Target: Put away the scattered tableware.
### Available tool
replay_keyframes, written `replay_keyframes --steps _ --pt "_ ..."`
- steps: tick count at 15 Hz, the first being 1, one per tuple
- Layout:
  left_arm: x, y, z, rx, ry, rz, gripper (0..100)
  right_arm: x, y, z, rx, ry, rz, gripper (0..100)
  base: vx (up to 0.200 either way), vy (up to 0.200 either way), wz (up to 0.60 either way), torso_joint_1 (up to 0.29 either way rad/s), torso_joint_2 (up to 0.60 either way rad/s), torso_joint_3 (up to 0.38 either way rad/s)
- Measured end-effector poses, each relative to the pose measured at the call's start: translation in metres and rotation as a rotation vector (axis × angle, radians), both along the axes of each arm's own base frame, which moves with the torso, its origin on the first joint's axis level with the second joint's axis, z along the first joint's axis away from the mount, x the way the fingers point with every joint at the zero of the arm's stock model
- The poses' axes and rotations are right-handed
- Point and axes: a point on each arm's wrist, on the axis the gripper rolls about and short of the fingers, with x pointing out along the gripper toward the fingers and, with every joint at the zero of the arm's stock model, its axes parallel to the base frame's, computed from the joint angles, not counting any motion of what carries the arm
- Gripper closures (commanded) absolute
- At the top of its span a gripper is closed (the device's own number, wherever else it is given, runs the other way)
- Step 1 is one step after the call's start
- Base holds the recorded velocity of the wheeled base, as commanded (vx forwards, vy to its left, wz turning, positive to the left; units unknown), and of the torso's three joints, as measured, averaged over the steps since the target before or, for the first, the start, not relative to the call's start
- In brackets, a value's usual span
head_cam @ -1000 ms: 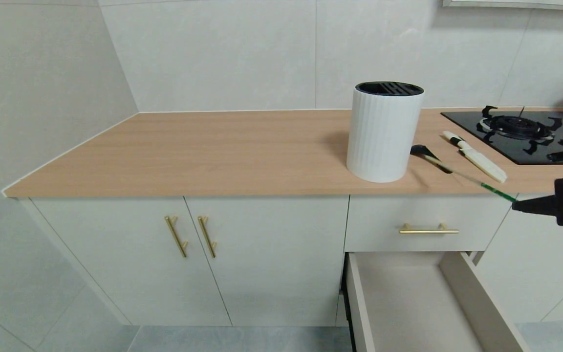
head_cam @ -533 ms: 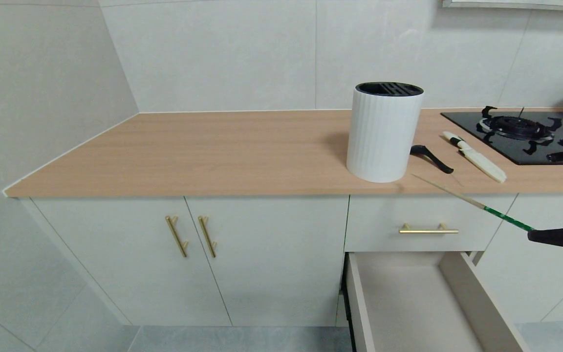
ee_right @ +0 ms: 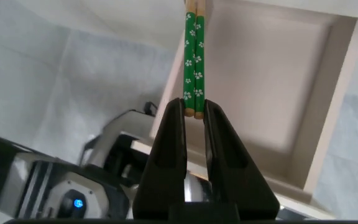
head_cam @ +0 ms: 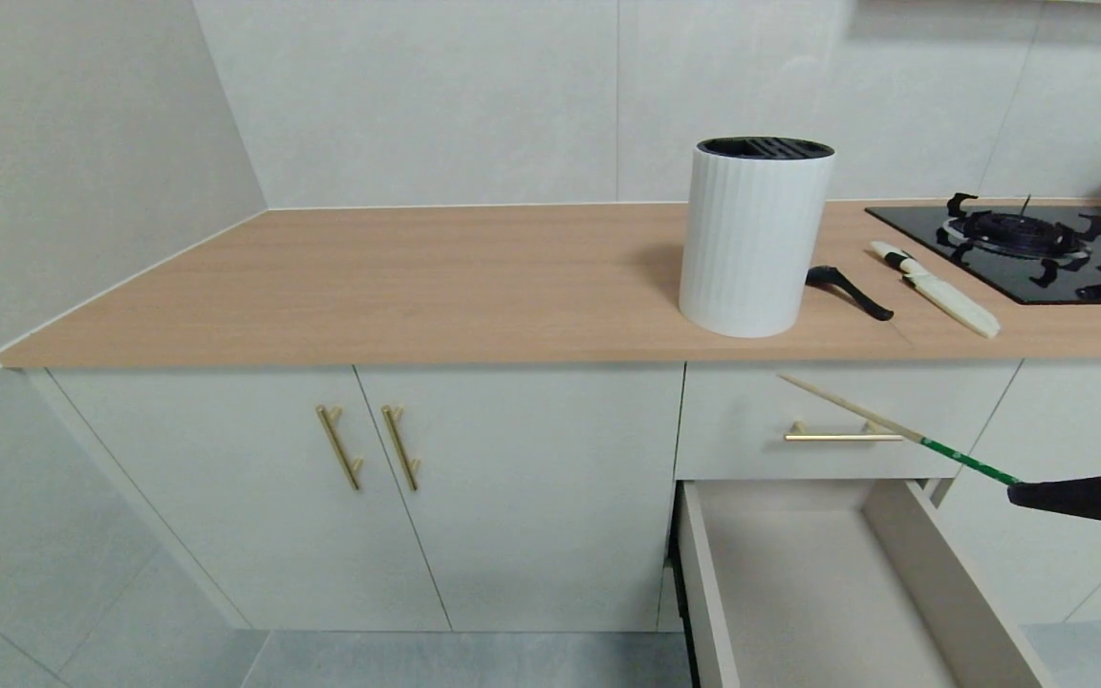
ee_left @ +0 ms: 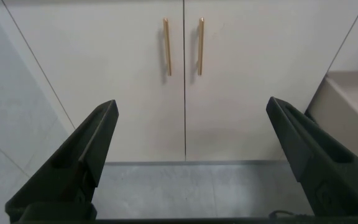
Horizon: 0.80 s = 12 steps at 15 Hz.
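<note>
The right gripper [ee_right: 194, 113] has its jaws clamped on green-ended chopsticks [ee_right: 194, 56] by the open drawer [head_cam: 703, 573]; the left gripper [ee_left: 191, 109] has its jaws wide apart.

You have no text, label, brand, number or sign to read in any of these views. The only marking you can see is the white flower print on the green ends of the chopsticks [ee_right: 190, 62], and that is a pattern, not lettering
</note>
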Motion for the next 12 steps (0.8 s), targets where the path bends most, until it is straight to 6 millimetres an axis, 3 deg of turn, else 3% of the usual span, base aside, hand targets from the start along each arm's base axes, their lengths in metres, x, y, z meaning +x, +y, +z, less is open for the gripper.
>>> replay_keyframes --steps 12 --pt "0.0 0.0 0.0 0.0 0.0 0.0 0 0.007 0.002 -0.014 -0.045 0.031 0.038 100 0.0 0.0 0.0 -0.157 0.42 0.259"
